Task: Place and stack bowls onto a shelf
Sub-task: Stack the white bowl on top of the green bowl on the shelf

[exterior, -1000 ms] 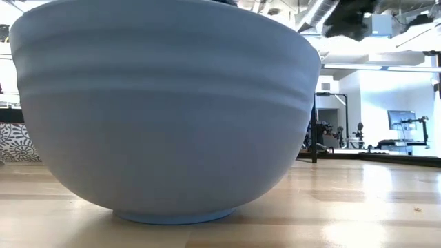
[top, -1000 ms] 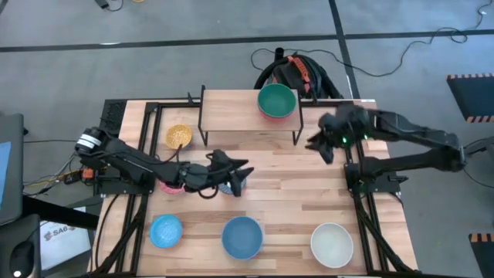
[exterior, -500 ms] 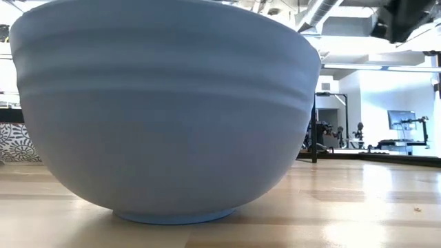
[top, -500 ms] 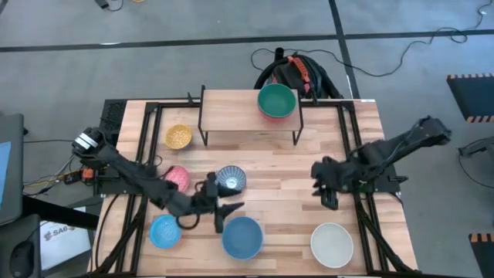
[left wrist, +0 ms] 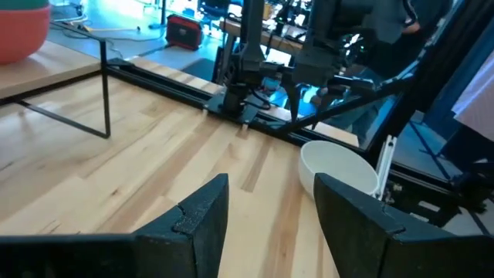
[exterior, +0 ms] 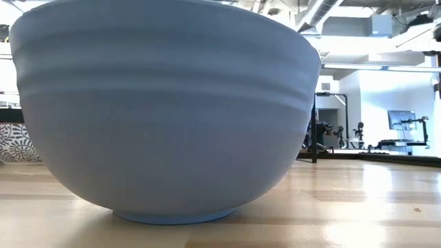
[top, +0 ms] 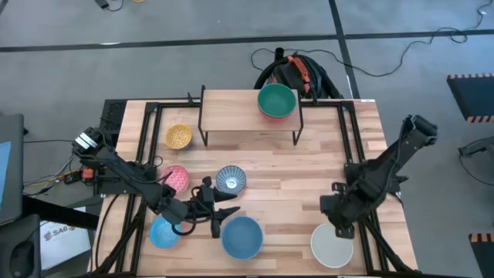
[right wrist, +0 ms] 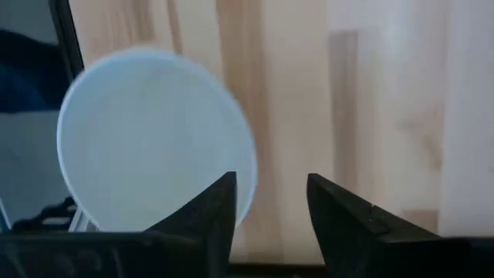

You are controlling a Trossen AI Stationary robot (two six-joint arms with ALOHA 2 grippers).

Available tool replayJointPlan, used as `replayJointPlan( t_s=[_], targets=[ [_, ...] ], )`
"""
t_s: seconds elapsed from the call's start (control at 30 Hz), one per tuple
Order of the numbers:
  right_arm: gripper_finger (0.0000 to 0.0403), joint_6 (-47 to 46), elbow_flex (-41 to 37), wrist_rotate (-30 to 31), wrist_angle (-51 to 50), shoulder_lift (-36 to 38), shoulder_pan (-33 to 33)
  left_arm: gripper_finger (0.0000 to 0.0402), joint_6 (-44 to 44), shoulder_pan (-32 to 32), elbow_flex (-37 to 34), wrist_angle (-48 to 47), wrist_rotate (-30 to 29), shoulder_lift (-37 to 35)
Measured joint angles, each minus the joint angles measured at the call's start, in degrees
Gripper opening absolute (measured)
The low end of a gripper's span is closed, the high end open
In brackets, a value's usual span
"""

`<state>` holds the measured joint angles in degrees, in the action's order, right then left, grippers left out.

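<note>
The shelf (top: 231,114) stands at the table's far side and carries the green bowl (top: 276,100) nested in the red bowl (left wrist: 19,35). On the table rest the yellow bowl (top: 178,137), pink bowl (top: 176,178), blue-white patterned bowl (top: 230,180), light blue bowl (top: 164,232), large blue bowl (top: 242,237) and cream white bowl (top: 332,244). My left gripper (top: 224,212) is open, between the patterned bowl and the large blue bowl. My right gripper (top: 337,218) is open, over the far rim of the cream white bowl (right wrist: 154,139).
The large blue bowl (exterior: 165,110) fills the low view. Black frame rails (top: 351,154) run along both sides of the table. The patterned bowl stands between the shelf and the near row of bowls.
My left gripper has drawn back from the patterned bowl toward the near edge, and the bowl now shows in full. My right gripper has swung from beside the shelf's right end toward the near edge, ending above the cream white bowl.
</note>
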<state>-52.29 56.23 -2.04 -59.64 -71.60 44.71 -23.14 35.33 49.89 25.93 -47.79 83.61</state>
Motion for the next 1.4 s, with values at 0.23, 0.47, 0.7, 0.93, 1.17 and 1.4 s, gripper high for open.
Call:
replayJointPlan(
  t_s=[0.23,0.47,0.7,0.93,1.17,1.4],
  targets=[
    [0.0244,-8.4,0.0,0.4,-3.1,-2.3,6.8,0.019,0.0,0.0,0.0,0.0,0.9,0.0],
    [0.024,-11.8,0.0,0.8,-3.8,-2.7,11.5,0.0214,-0.9,0.0,0.0,-1.3,0.9,0.0],
    [0.024,-14.1,-2.6,0.5,-1.4,-2.4,15.3,0.0215,-4.4,-1.0,0.0,-4.3,1.4,0.0],
    [0.024,-18.7,-8.6,-0.3,7.5,-0.4,17.9,0.0215,-6.6,-1.2,0.0,-4.2,2.6,0.0],
    [0.024,-20.3,-8.5,-2.5,7.0,2.7,20.2,0.0215,-6.0,-1.7,0.0,-4.9,2.6,0.0],
    [0.024,-21.0,-8.8,8.7,4.4,2.3,17.9,0.0215,-5.5,-4.7,0.0,-6.1,3.1,0.0]
  ],
)
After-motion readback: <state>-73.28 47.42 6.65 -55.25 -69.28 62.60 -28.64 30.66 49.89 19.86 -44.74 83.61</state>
